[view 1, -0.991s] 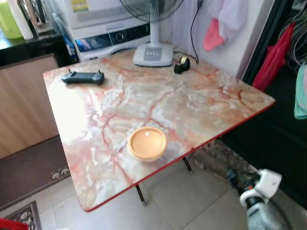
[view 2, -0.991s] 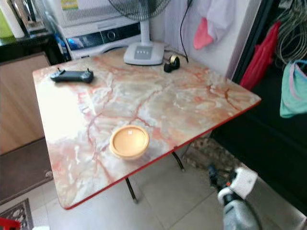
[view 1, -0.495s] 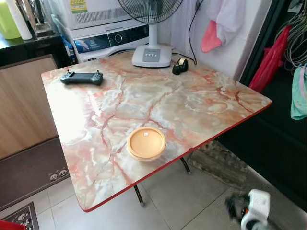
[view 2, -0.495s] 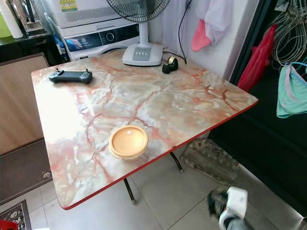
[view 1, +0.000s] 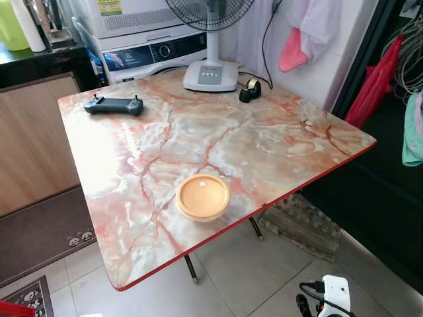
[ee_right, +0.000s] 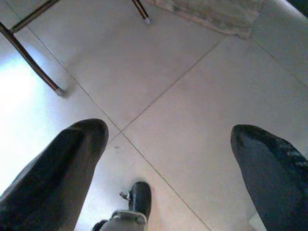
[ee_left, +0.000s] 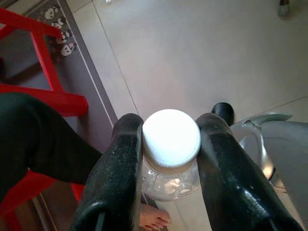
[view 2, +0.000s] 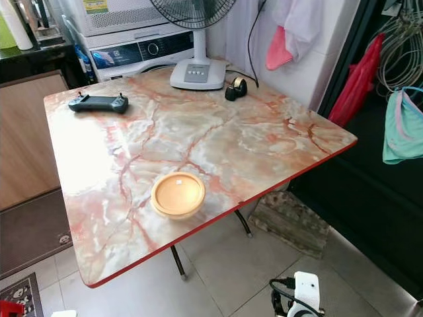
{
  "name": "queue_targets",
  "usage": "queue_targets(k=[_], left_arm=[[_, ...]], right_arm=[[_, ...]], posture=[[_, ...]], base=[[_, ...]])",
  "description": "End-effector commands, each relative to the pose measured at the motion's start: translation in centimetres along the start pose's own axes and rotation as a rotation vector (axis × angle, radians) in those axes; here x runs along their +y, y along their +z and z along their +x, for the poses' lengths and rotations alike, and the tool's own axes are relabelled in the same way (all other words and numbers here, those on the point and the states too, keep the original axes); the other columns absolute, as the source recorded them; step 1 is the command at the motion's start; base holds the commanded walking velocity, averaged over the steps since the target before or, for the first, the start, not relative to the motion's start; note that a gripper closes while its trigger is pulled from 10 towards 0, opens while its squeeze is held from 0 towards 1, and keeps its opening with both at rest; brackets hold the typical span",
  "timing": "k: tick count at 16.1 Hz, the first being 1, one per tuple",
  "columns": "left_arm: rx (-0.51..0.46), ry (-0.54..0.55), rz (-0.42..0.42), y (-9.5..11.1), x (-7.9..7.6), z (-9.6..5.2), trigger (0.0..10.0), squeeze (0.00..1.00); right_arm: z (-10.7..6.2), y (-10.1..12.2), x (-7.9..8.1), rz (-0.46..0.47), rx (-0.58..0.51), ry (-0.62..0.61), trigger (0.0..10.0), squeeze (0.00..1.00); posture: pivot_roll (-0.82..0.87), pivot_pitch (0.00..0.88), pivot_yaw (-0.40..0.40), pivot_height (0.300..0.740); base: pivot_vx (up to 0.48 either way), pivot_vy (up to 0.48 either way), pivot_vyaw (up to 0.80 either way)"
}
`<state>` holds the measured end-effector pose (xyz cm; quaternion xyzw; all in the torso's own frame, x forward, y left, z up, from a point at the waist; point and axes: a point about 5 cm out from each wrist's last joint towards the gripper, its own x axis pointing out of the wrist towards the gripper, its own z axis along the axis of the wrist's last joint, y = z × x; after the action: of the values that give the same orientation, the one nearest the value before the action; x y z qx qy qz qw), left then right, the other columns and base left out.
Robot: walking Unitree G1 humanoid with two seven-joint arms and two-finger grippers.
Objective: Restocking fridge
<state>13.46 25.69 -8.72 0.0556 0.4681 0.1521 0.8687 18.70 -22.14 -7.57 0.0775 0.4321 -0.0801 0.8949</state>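
Note:
My left gripper (ee_left: 168, 144) is shut on a clear plastic bottle with a white cap (ee_left: 171, 137), held low over the tiled floor. My right gripper (ee_right: 168, 144) hangs open above the floor tiles, nothing between its two black fingers (ee_right: 62, 163). The right wrist (view 1: 330, 297) sits at the lower right of the head views, below the table's edge. A round orange lidded container (view 1: 202, 197) rests near the front edge of the marble-patterned folding table (view 1: 264, 145).
On the table stand a fan base (view 1: 210, 74), a tape dispenser (view 1: 250, 89) and a black controller (view 1: 114, 105). A washing machine (view 1: 149, 49) is behind, a wooden cabinet (view 1: 33, 139) to the left, dark doorway with hanging clothes (view 1: 377, 79) at right. A red stool (ee_left: 43, 72) and a person's foot (ee_left: 151, 219) are beside my left gripper.
My right arm has dropped lower, from beside the table's front corner to the bottom edge of the head views. The camera shifted slightly.

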Motion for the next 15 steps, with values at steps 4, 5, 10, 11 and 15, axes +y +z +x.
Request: queue_targets(k=[4,5,10,11,15], left_arm=[[0.041,-0.011,0.02,-0.5,-0.5,-0.1,10.0,0.0],[0.048,-0.019,0.027,-0.7,-0.6,-0.1,10.0,0.0],[0.087,-0.029,0.06,-2.0,0.0,-0.4,10.0,0.0],[0.093,-0.027,0.059,-2.2,0.1,-0.5,10.0,0.0],[0.12,-0.038,0.06,-2.9,-0.8,-0.7,10.0,0.0]], right_arm=[[-0.1,-1.2,0.4,-0.015,0.057,-0.005,10.0,0.0],[-0.1,-1.2,0.3,-0.035,0.063,0.002,10.0,0.0],[-0.2,-1.3,0.1,-0.086,0.07,0.016,10.0,0.0],[-0.2,-1.4,0.1,-0.08,0.071,0.013,10.0,0.0],[-0.2,-1.6,0.7,-0.123,0.082,0.044,10.0,0.0]], posture=[[0.1,0.0,-0.04,0.74],[0.1,0.0,-0.036,0.74],[0.1,0.0,-0.041,0.74],[0.1,0.0,-0.042,0.74],[0.11,0.0,-0.047,0.74]], base=[[0.0,0.0,0.0],[-0.259,0.0,0.0],[-0.26,0.0,0.0],[-0.262,0.0,0.0],[-0.264,0.0,0.0]])
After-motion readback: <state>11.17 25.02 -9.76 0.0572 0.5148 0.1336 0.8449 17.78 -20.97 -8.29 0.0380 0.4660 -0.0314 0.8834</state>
